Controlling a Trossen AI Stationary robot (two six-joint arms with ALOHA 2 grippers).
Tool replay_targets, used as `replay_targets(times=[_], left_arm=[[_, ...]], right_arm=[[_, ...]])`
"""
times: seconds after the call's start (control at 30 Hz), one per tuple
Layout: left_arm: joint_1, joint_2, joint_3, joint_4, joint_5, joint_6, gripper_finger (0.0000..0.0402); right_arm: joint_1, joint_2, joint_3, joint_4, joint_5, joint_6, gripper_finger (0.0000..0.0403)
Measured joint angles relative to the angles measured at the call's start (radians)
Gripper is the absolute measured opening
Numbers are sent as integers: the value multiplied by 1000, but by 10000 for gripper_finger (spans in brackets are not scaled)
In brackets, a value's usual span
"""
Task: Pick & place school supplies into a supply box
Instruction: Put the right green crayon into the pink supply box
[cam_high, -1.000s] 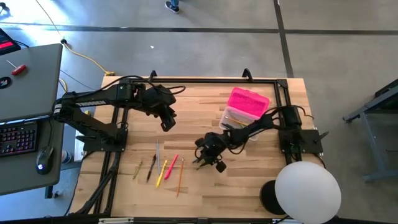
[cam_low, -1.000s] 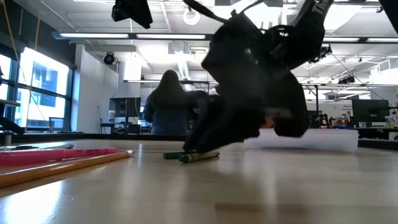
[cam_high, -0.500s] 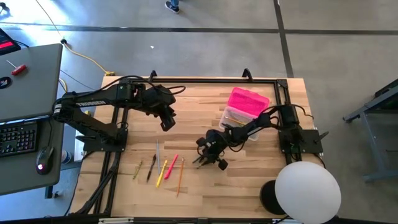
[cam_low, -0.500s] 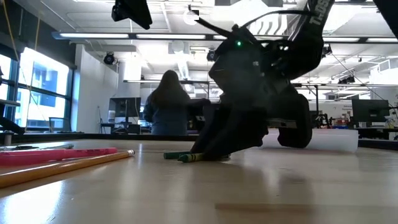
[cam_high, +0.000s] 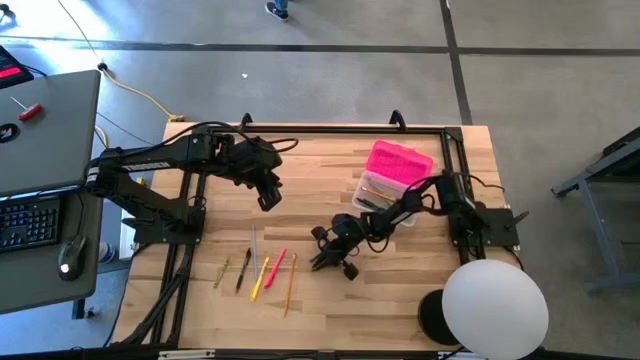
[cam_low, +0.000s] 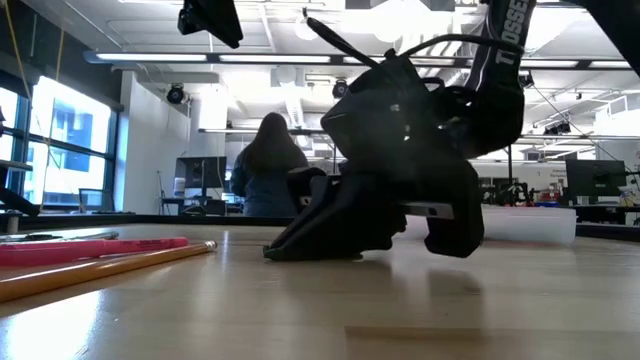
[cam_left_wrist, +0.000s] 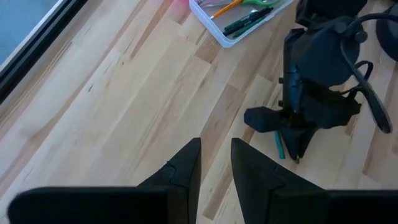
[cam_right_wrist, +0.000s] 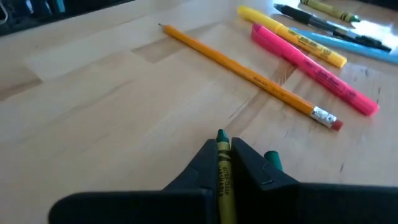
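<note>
My right gripper (cam_high: 322, 262) is low over the table near its middle, shut on a green crayon (cam_right_wrist: 221, 163). A second green crayon (cam_right_wrist: 272, 160) lies beside one of its fingers. The other supplies lie in a row toward the near left: orange pencil (cam_right_wrist: 249, 71), pink highlighter (cam_right_wrist: 314, 68), yellow highlighter (cam_right_wrist: 292, 36) and dark pens (cam_high: 243, 270). The clear supply box (cam_high: 378, 192) stands open at the far right, its pink lid (cam_high: 400, 162) leaning behind it, with pens inside (cam_left_wrist: 245, 22). My left gripper (cam_high: 268, 195) hovers above the table's left-middle, its fingers a narrow gap apart. My right gripper pinches the green crayon between its two fingers (cam_right_wrist: 205, 158), which lie along it. The crayon's pointed end (cam_right_wrist: 221, 135) sticks out just past the fingertips. The fingers come in at a slant, low over the wood (cam_low: 285, 247); whether the crayon is clear of the table, I cannot tell.
A black frame (cam_high: 300, 130) edges the table on its far, left and right sides. A white round lamp (cam_high: 495, 305) hangs over the near right corner. A desk with a laptop and keyboard (cam_high: 30, 215) stands to the left. A person (cam_low: 268, 165) sits far behind.
My right gripper has sunk toward the table and is still slanted downward, over the two green crayons. In the low view it now hides them. My left arm has kept still.
</note>
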Motion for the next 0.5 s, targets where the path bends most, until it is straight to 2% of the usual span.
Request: replay_targets(times=[0.13,0.17,0.4,0.5], left_arm=[[0,0,0,0,14,-2,120],[0,0,0,-1,14,-4,120],[0,0,0,-3,14,-6,120],[0,0,0,-2,13,-6,120]], right_arm=[[6,-126,-4,-115,41,13,6],[8,-173,-9,-155,78,15,7],[13,-503,-4,-579,504,-71,4],[2,-611,-18,-665,700,-52,7]])
